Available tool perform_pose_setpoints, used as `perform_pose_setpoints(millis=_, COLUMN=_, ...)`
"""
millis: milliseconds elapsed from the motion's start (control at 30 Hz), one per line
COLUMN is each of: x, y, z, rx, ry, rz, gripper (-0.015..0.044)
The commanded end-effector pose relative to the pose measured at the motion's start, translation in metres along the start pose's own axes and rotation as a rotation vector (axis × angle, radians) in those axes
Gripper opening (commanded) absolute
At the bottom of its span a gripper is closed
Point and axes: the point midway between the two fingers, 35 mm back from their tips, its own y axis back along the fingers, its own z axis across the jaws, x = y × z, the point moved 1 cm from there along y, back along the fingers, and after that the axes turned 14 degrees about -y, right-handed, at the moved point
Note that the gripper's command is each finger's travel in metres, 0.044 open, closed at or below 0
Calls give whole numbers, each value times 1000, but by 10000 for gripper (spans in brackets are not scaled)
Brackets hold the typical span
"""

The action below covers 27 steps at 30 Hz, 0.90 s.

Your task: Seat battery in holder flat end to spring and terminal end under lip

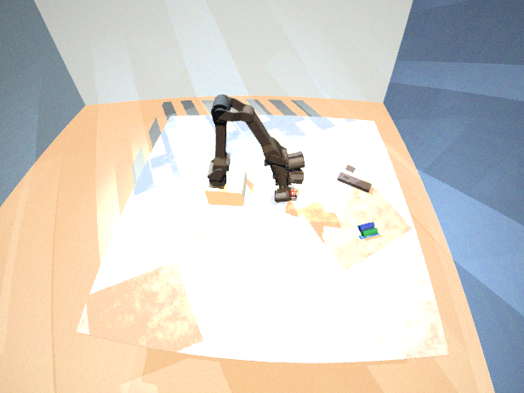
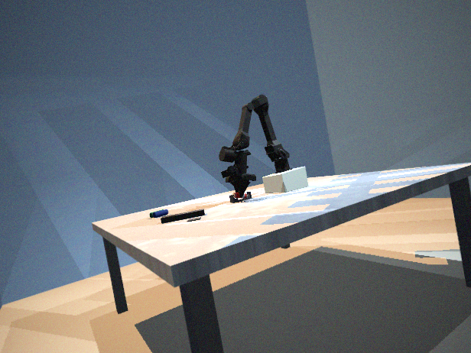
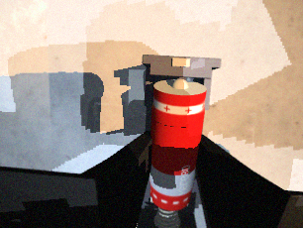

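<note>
The red battery (image 1: 293,194) (image 2: 236,195) (image 3: 178,124) is between the fingers of my gripper (image 3: 173,140), which is shut on it. In the wrist view its terminal end is tilted up toward the camera, just short of the lip (image 3: 203,63) and not under it. Its flat end is by the coiled spring (image 3: 167,218) at the bottom of the view. The dark holder (image 2: 232,199) lies below the battery, its middle hidden by the battery and fingers. Whether the flat end presses on the spring is hard to tell.
A blue cylinder (image 1: 366,226) and a green cylinder (image 1: 369,232) lie side by side toward the table's right side. A long dark bar (image 1: 355,182) (image 2: 183,216) and a small flat piece (image 1: 350,168) (image 2: 194,219) lie behind them. A pale box (image 1: 225,197) (image 2: 294,179) is at the arm's base.
</note>
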Motion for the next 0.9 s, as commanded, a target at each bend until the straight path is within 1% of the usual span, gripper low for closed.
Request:
perform_pose_setpoints(millis=0, x=7, y=-3, z=-2, rx=10, ry=-1, rz=48, gripper=83)
perform_pose_setpoints(millis=867, x=3, y=-5, z=0, rx=50, ry=-4, rz=198, gripper=83)
